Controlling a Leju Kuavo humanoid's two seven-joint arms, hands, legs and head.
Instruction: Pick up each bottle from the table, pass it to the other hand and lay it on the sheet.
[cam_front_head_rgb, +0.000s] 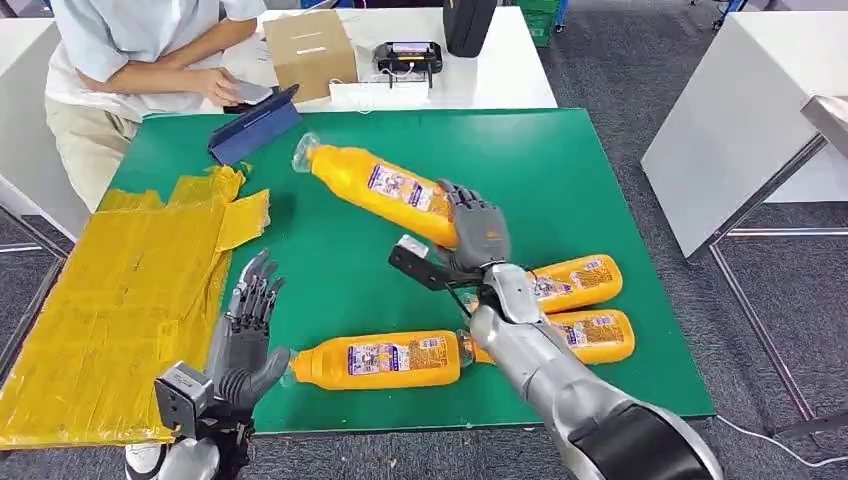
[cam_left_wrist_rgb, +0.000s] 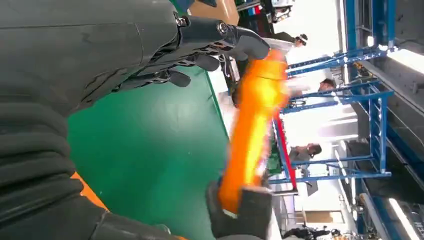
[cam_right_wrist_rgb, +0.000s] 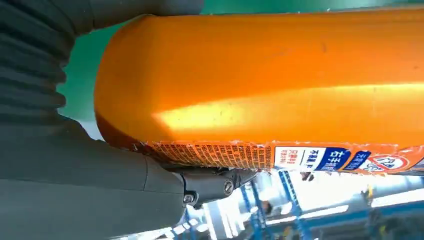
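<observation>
Green surface (cam_front_head_rgb: 600, 180) below, the right robot hand (cam_front_head_rgb: 478, 232) grips a bottle (cam_front_head_rgb: 380, 190) by its base, left robot hand (cam_front_head_rgb: 250, 310) open; it might tip out mid-pass.

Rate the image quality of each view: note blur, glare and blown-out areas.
Head view: sharp and evenly lit; the held bottle in the right hand reads clearly. Left wrist view: the bottle is smeared by blur, and the background behind it is overexposed white. Right wrist view: the bottle carries a bright glare streak, though the label print stays legible.
</observation>
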